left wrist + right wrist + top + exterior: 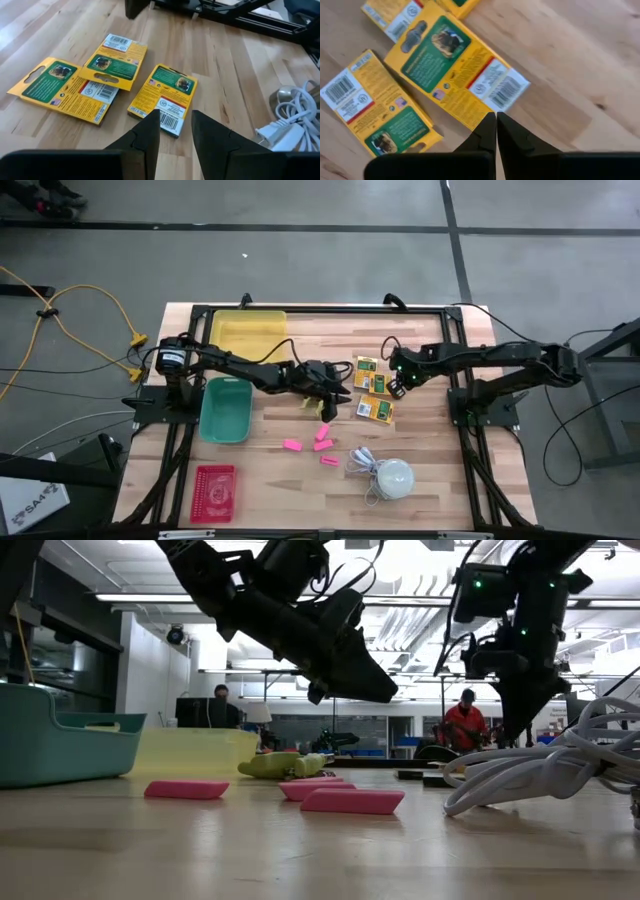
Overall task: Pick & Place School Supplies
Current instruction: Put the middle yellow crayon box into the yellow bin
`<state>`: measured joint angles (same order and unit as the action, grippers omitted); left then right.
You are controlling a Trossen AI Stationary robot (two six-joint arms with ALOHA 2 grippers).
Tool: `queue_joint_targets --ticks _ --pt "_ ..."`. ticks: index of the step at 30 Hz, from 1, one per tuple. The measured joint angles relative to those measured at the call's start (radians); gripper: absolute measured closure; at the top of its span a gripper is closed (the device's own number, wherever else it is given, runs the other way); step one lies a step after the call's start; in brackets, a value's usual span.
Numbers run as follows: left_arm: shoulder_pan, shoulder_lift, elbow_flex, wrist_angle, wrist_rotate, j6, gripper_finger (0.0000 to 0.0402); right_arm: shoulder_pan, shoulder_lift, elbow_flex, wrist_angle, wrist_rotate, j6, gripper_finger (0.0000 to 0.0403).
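A wooden desk stands on a grey floor crossed by dark lines. Beyond it, a bright workshop with ceiling strip lights and two people at distant benches.

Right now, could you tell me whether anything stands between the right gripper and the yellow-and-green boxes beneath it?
Nothing visible does. The right gripper hangs shut directly over the three yellow-and-green boxes, with only bare table around them. The left gripper sits just beside the boxes, not over them.

dark arms — green lights, black cables
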<state>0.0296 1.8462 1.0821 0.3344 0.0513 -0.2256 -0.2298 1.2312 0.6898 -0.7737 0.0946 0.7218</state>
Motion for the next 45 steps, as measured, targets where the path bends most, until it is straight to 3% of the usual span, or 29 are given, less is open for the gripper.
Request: queue_joint_targets --ticks 22,38,45 --pt "0.0 0.063 0.0 0.052 0.002 -0.029 0.0293 0.027 0.001 -0.163 0.236 -0.002 0.071 0.0401" --pt "0.033 0.099 0.002 0.096 0.003 -0.122 0.0293 0.027 0.001 -0.164 0.234 0.003 0.071 0.0401" --pt "0.069 0.1 0.0 0.146 0.062 -0.185 0.0293 0.027 0.001 -0.164 0.234 0.0 0.071 0.0401"
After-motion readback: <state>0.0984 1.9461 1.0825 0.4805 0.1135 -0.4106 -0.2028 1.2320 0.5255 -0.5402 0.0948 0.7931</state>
